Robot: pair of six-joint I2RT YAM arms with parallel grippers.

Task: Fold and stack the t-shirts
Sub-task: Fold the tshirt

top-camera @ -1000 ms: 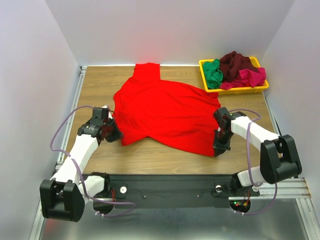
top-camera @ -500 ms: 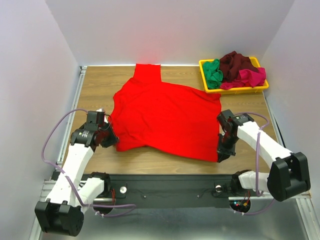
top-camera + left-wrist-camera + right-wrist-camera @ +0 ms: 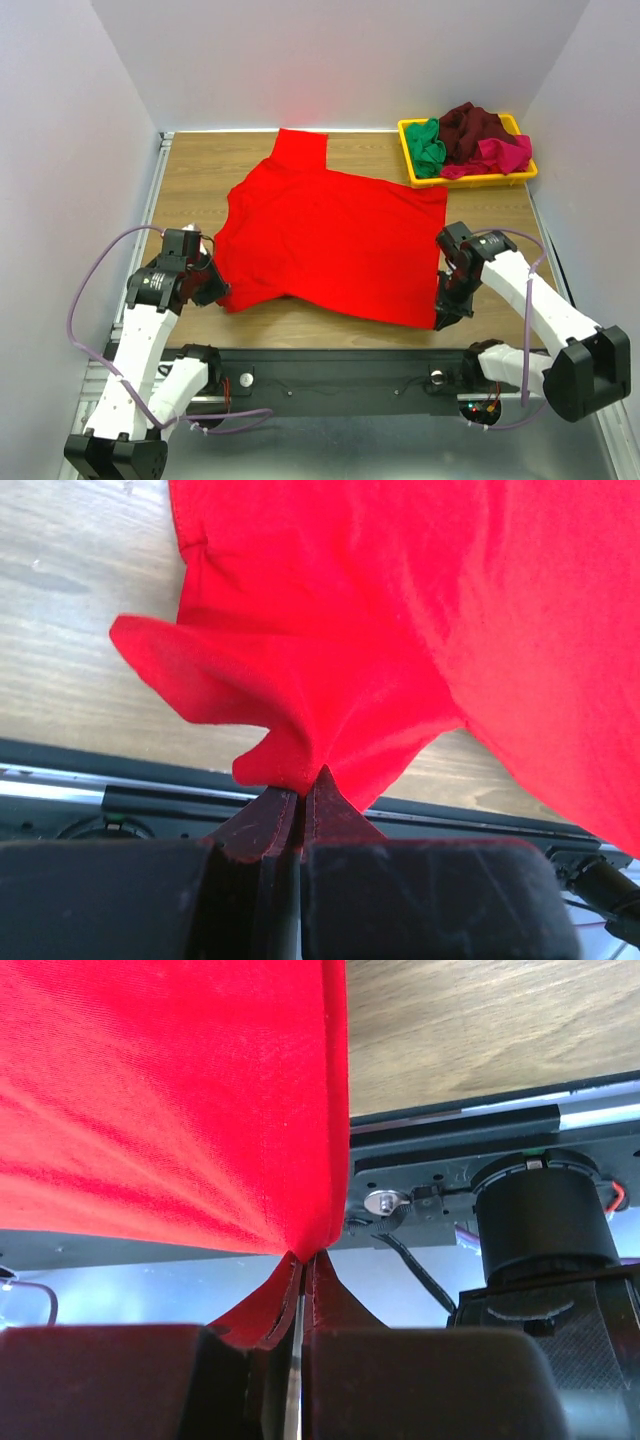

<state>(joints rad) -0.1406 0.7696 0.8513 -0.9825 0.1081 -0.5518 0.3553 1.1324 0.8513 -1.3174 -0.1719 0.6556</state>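
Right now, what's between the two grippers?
The red t-shirt. Its near edge runs from the left gripper to the right gripper, and both are shut on its cloth. The top view shows this.

shirts 4 tot: 1 red shirt [image 3: 330, 235], 1 green shirt [image 3: 428, 147], 1 maroon shirt [image 3: 470, 125], 1 pink shirt [image 3: 505, 155] | tray [image 3: 480, 179] x1, yellow | table [image 3: 190, 175] x1 | arms x2: left arm [image 3: 145, 330], right arm [image 3: 530, 295] | grippers x2: left gripper [image 3: 222, 293], right gripper [image 3: 441, 318] | fingers [image 3: 245, 830] x2 ea
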